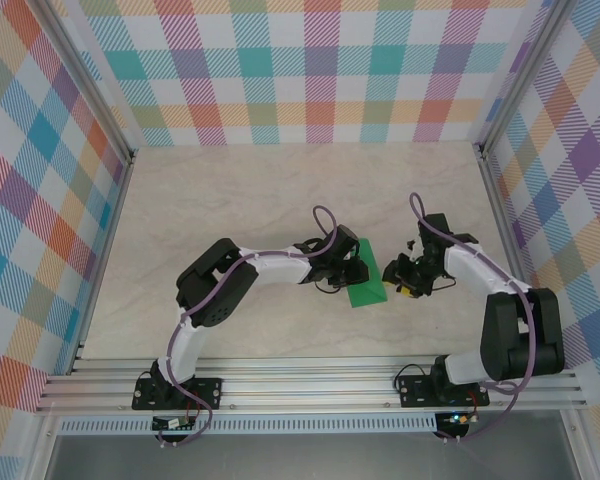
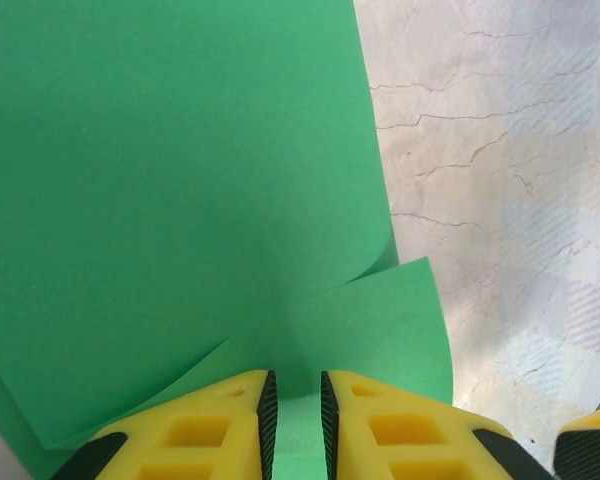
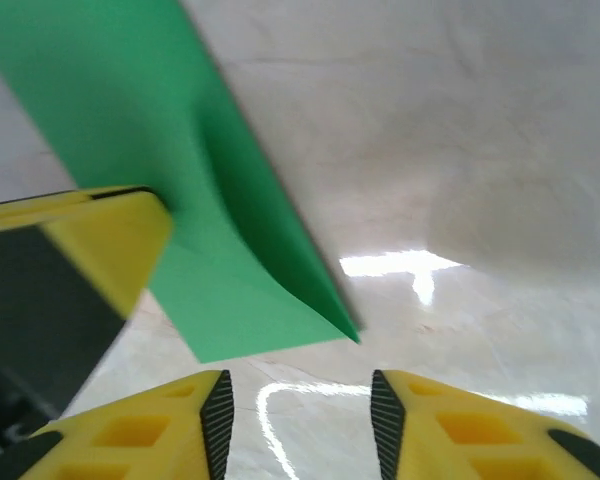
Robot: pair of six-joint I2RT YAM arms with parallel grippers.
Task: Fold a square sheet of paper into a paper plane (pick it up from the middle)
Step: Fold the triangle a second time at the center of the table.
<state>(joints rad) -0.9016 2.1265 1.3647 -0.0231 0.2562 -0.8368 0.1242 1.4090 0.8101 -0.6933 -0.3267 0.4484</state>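
Observation:
The square sheet of paper (image 1: pixel 367 284) is bright green and folded over on itself, at the middle of the table between my two grippers. In the left wrist view the paper (image 2: pixel 180 180) curls in two layers, and my left gripper (image 2: pixel 295 390) is slightly open at it, with a strip of green visible between the narrow jaws. My left gripper (image 1: pixel 352 268) sits at the paper's left edge. From the right wrist the paper (image 3: pixel 235 295) lies on the table, its corner just ahead of my right gripper (image 3: pixel 300 390). That gripper is open with nothing between its fingers.
The pale marbled tabletop (image 1: pixel 230 200) spreads out around the paper. Checkered walls (image 1: pixel 300 70) close in the back and both sides. An aluminium rail (image 1: pixel 310 385) with the arm bases runs along the near edge.

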